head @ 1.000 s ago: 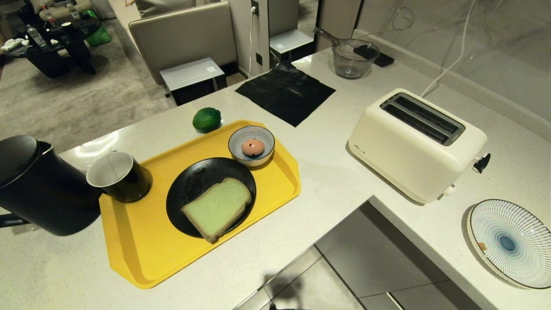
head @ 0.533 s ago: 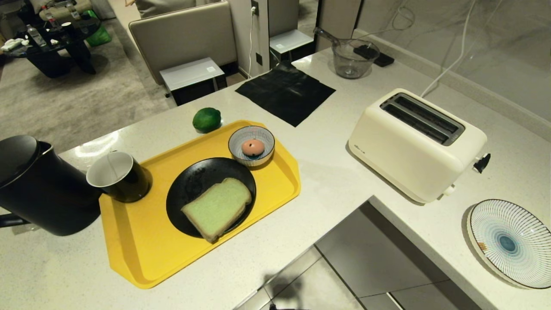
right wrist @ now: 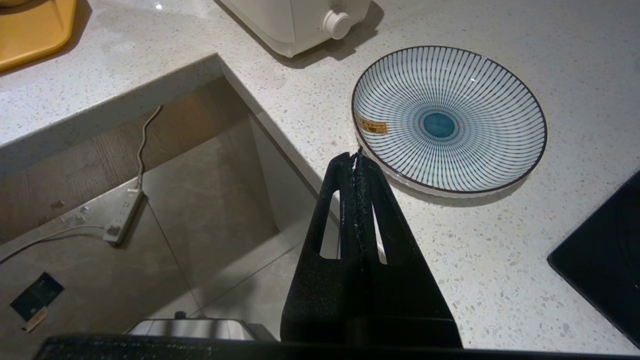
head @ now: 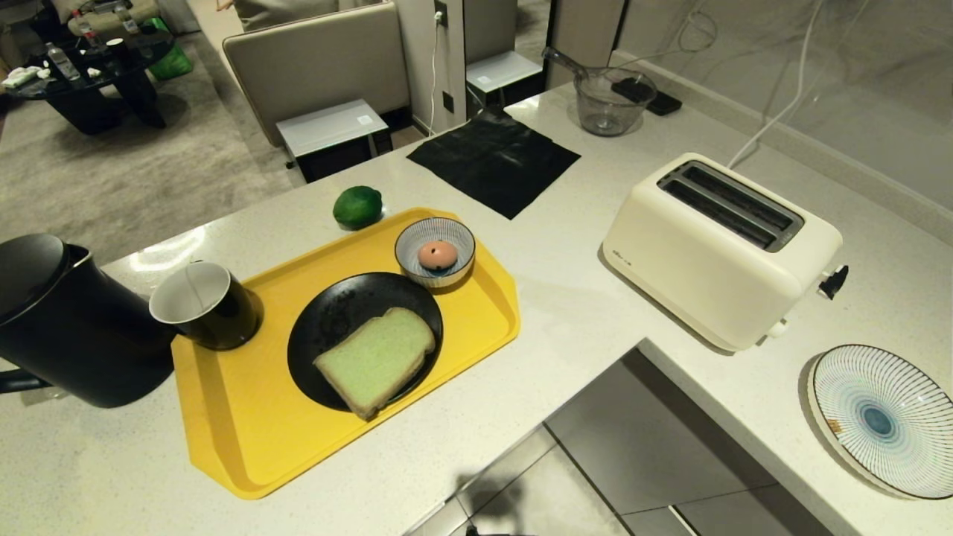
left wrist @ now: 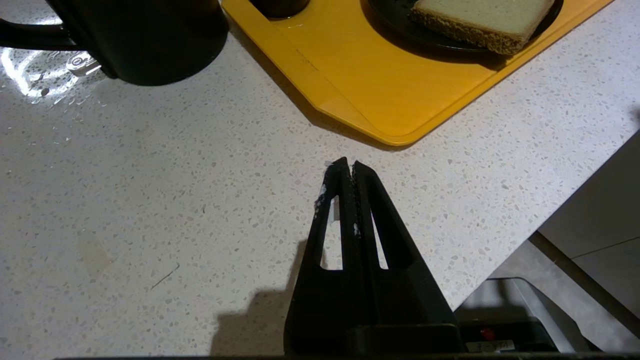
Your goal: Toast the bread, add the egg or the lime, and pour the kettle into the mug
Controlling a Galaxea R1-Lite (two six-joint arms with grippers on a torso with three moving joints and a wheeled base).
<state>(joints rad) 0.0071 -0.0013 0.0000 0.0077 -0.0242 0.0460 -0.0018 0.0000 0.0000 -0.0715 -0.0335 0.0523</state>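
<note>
Currently both grippers hold nothing: left gripper (left wrist: 348,166) and right gripper (right wrist: 355,157) have fingers pressed together. On the yellow tray (head: 246,432), the bread (head: 376,359) lies on the black plate (head: 335,313); the mug (head: 205,304) stands at its 9 o'clock, the egg (head: 437,254) at 1 o'clock.

Nothing can be read outright. The cream toaster (head: 721,249), right of centre in the head view, carries a small dark brand mark low on its front face (too small to make out). The striped plate (right wrist: 448,118) bears a gold sticker near its rim, print illegible. A white label at the lower edge of the left wrist view shows unreadable characters.
</note>
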